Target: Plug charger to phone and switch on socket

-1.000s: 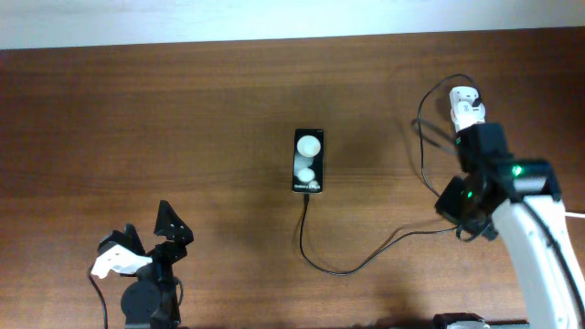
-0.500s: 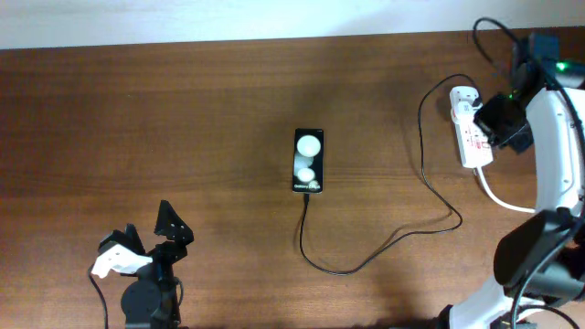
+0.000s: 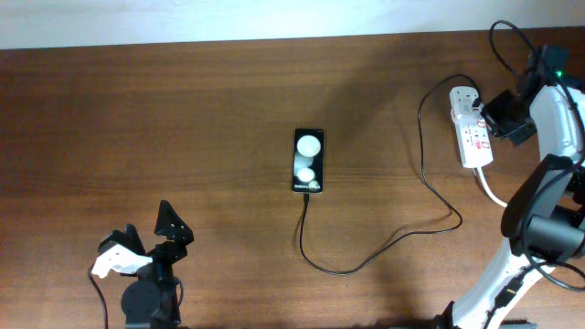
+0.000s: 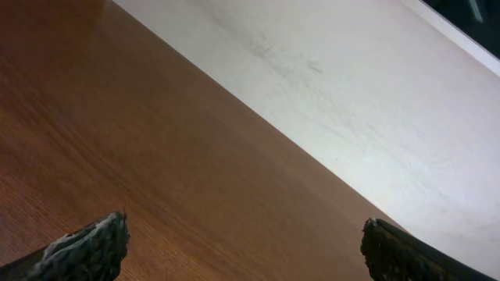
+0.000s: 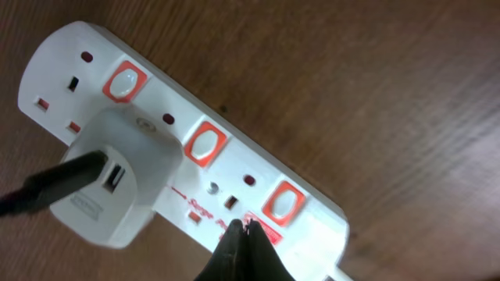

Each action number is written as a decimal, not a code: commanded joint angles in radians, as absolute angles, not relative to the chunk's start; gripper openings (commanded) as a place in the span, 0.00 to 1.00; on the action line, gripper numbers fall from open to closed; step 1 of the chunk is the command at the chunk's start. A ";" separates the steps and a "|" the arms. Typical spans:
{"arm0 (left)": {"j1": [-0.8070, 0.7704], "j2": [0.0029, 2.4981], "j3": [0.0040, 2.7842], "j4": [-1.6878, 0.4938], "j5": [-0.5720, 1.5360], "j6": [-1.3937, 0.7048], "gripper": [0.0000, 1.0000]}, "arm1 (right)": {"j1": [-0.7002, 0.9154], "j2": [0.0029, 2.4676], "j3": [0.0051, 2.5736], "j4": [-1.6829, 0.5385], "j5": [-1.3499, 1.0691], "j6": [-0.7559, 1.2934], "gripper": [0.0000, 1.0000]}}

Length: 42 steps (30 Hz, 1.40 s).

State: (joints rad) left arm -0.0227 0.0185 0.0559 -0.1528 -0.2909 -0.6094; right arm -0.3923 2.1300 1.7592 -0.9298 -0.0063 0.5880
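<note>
On the grainy wooden table (image 3: 183,110) lies an oblong socket (image 3: 473,137).

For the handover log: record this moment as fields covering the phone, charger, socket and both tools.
phone: flat, mid-table
charger: cable meets phone's lower edge; other end in white adapter
socket: adapter plugged in; on or off unclear
right tool: shut, tip at socket face beside a red switch
left tool: open, far from phone and socket
</note>
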 commanded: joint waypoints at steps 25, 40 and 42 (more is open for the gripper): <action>-0.017 0.017 0.047 -0.149 -0.284 -0.590 0.99 | -0.390 2.277 1.779 -0.756 -0.139 0.655 0.04; -0.017 0.017 0.047 -0.149 -0.284 -0.590 0.99 | -0.390 2.312 1.850 -0.861 -0.120 0.651 0.04; -0.017 0.017 0.047 -0.149 -0.284 -0.590 0.99 | -0.415 2.312 1.954 -0.941 -0.120 0.643 0.04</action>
State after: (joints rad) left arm -0.0227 0.0185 0.0555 -0.1524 -0.2909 -0.6098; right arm -0.3935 2.2856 1.8687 -0.8974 -0.1070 0.6502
